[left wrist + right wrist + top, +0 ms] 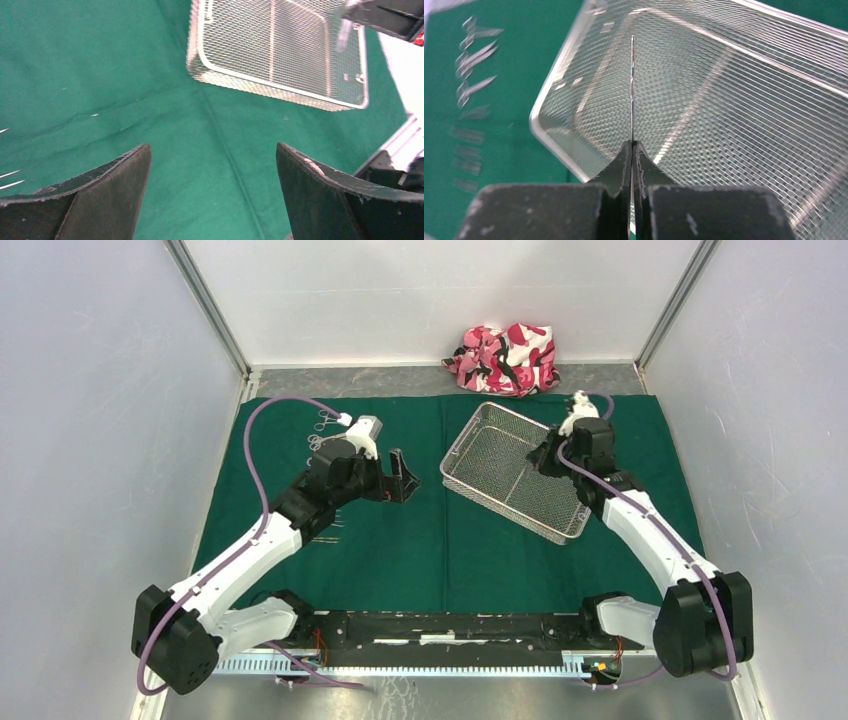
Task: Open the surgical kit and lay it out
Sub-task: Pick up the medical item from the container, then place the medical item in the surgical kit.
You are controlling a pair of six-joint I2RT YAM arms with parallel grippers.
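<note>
Right gripper tight on steel instrument, tip ahead over tray; left gripper wide.

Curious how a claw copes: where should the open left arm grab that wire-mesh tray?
Likely the wire-mesh tray by its rim nearest that arm, from above: the thin upright wall fits between the jaws; the whole tray looks too wide.

No text, label or number is readable.

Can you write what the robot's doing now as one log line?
right jaws: shut on thin steel tool | tool: over mesh tray | left jaws: open, empty, above green cloth
</note>
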